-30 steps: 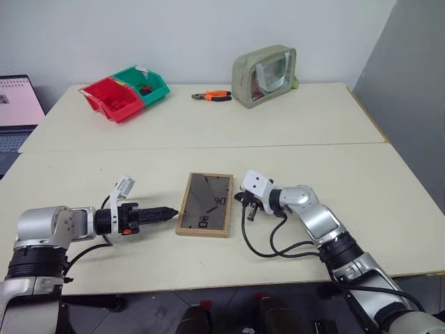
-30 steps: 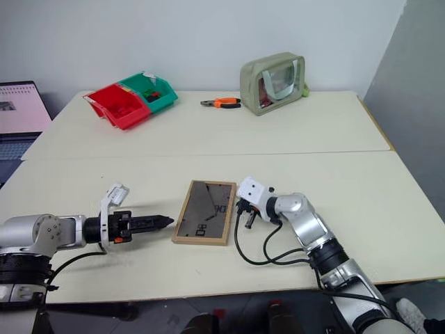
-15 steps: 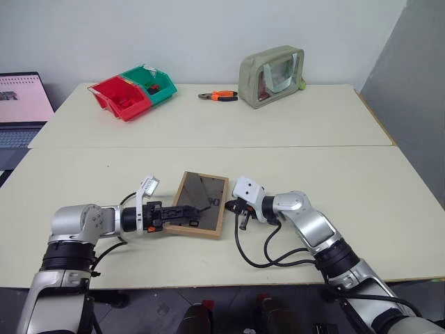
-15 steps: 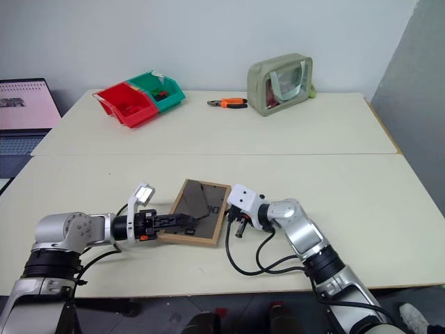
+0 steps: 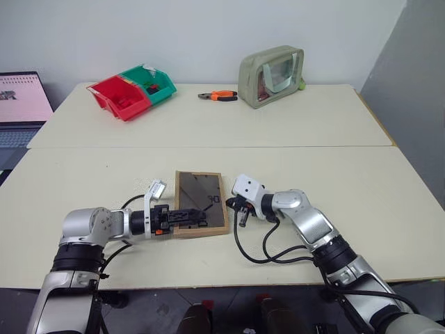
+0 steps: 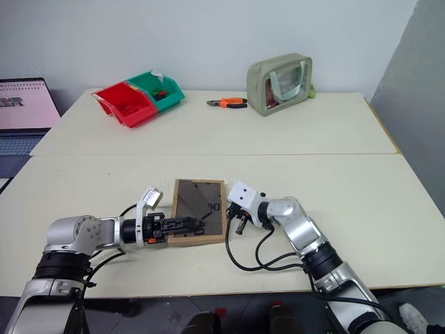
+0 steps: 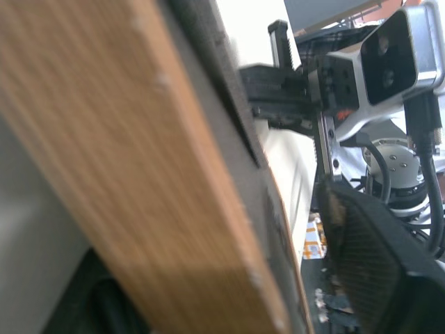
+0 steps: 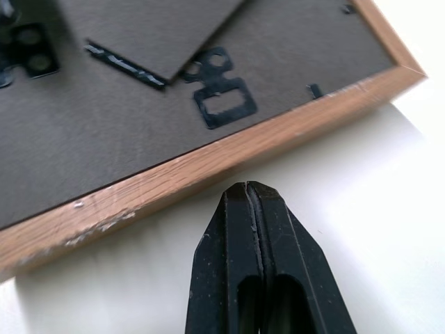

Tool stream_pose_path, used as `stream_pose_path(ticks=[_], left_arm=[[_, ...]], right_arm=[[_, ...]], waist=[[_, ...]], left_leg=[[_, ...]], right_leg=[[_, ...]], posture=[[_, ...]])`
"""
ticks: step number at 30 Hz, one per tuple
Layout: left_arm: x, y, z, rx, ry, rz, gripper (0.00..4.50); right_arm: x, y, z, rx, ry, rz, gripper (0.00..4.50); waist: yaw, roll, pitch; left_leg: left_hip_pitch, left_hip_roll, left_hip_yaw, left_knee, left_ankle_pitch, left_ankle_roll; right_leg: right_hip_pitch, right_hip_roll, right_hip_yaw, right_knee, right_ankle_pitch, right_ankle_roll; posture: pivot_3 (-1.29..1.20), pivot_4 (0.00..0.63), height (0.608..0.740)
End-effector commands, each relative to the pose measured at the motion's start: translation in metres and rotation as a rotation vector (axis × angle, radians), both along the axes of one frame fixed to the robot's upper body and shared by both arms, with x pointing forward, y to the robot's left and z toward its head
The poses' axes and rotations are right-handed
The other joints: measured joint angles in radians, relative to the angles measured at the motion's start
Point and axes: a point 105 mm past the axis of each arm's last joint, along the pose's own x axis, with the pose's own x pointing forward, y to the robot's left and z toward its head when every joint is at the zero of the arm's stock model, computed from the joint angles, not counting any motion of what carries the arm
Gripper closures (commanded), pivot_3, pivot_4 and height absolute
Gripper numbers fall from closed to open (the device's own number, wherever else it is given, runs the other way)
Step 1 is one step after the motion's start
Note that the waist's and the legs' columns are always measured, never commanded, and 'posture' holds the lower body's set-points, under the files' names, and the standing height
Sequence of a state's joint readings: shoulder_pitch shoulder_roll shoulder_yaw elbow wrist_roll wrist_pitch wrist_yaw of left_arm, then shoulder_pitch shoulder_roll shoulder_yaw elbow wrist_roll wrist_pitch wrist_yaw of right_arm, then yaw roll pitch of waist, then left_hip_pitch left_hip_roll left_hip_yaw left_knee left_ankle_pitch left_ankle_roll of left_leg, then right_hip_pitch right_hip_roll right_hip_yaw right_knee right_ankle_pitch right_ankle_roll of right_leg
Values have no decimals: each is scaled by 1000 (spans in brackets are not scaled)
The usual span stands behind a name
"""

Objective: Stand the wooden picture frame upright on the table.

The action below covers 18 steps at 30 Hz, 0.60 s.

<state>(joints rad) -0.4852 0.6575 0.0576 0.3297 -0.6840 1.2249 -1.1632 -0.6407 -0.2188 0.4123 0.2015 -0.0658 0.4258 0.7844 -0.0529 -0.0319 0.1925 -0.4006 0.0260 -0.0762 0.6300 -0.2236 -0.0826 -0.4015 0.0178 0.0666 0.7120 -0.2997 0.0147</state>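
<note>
From the head camera we saw the picture frame [image 5: 201, 203] lying dark back up near the front of the worktop [image 5: 278, 132], the left pincer [image 5: 197, 216] reaching in over its left edge. Left wrist view: its fingers [image 7: 379, 261] straddled the frame's edge, though we couldn't tell if they gripped. Right wrist view: the right pincer [image 8: 248, 193] was pressed together just beside the edge.

A plain pale wall [image 5: 195, 35] is seen behind the far edge of the desk [image 5: 292, 132] — evenly lit. A grey panel [image 5: 417, 90] stands at the right, and a laptop [image 5: 21, 104] with a pink screen is placed at the far left.
</note>
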Motion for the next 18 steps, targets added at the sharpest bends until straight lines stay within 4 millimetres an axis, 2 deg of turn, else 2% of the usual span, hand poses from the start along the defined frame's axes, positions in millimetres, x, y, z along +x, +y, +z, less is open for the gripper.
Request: stream_pose_path(ticks=[1, 3, 4, 7, 11, 13, 18], left_arm=[[6, -6, 6, -14, -47, 21, 2309], [11, -7, 15, -33, -69, 32, 2644], [13, -9, 21, -49, -81, 31, 2894], [16, -14, 38, -65, -129, 20, 3273], [27, -19, 55, -51, -200, 49, 3280], [30, -24, 63, -3, -273, 38, 3280], [34, -31, 87, 10, -402, 39, 3280]], right_arm=[[10, -4, 18, 29, -55, -26, 4500], [18, -9, 28, 42, -77, -52, 4500], [25, -12, 35, 49, -96, -72, 4500], [46, -27, 63, 72, -160, -133, 4500], [56, -35, 108, 196, -175, -134, 4500], [55, -39, 125, 217, -198, -111, 4137], [42, -36, 146, 286, -162, -33, 3207]], waist=[[0, 0, 0], [1, 0, 0], [1, 0, 0], [-1, -1, 0], [-3, -1, 1], [-3, -1, 1], [-4, -1, 1]], left_leg=[[0, 0, 0, 0, 0, 0], [0, 0, -1, 0, 0, 0], [0, 0, -1, 0, 0, 0], [0, 0, -1, 0, 0, 0], [-1, 0, 0, -1, 0, 0], [-2, 0, -1, -1, 0, 0], [-4, 0, -1, -1, 0, 0]], right_leg=[[0, 0, 0, 0, 0, 0], [0, 0, -1, 0, 0, 0], [0, 0, -1, 0, 0, 0], [0, 0, -1, 0, 0, 0], [-2, 0, -1, 0, 0, 0], [-3, 0, -1, 0, 0, 0], [-3, -1, -1, -2, 0, 0]], posture=[[0, 150, 740], [0, 150, 740], [0, 150, 740], [0, 150, 740], [0, 150, 740], [0, 150, 740], [0, 150, 740]])
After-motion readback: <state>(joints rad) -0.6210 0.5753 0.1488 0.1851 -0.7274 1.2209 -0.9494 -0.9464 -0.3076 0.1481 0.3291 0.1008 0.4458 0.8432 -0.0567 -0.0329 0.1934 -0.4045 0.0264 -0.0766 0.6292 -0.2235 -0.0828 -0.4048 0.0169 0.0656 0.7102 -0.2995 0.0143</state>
